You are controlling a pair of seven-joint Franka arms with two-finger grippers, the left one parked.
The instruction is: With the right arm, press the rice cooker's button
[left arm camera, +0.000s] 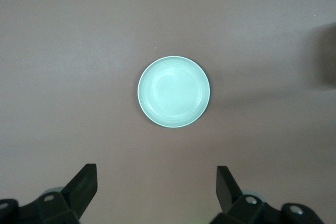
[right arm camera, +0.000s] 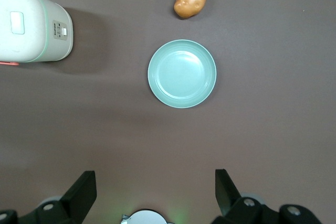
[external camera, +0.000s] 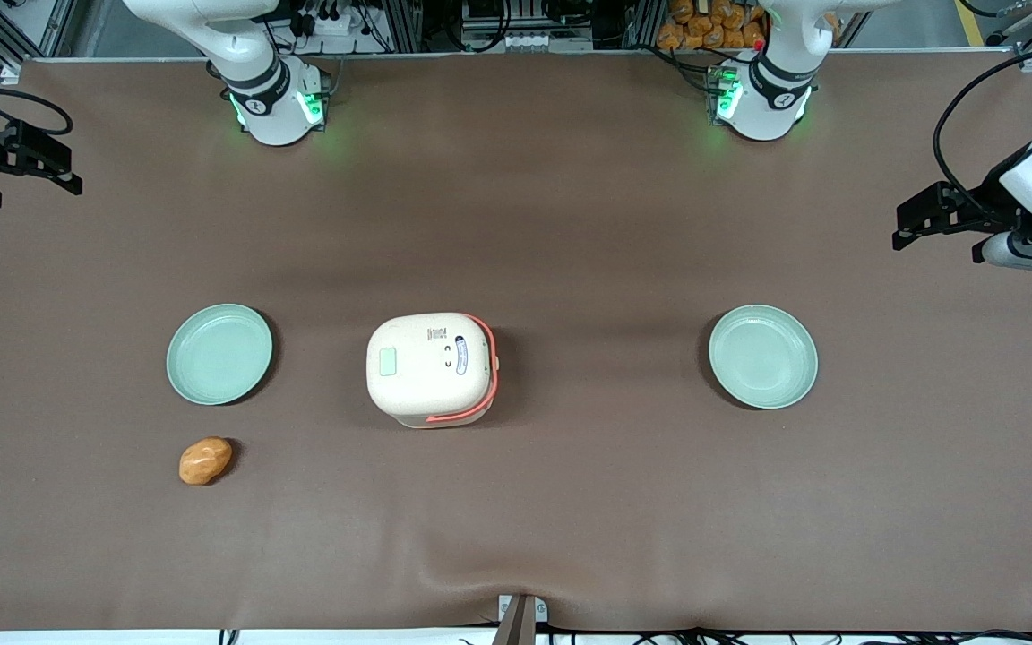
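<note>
The rice cooker [external camera: 431, 367] stands mid-table, cream-white with a coral-orange handle band and a pale green window on its closed lid. The right wrist view shows the rice cooker [right arm camera: 31, 24] with a small grey button panel [right arm camera: 62, 30] on its side wall. My right gripper [external camera: 37, 193] hangs at the working arm's end of the table, farther from the front camera than the cooker and well apart from it. In the right wrist view the gripper [right arm camera: 155, 184] is open and empty, its black fingers [right arm camera: 84, 190] spread wide above bare table.
A pale green plate [external camera: 219, 354] lies between the gripper and the cooker, seen also in the right wrist view [right arm camera: 181, 73]. A potato [external camera: 205, 460] lies nearer the front camera than that plate. A second green plate [external camera: 762, 356] lies toward the parked arm's end.
</note>
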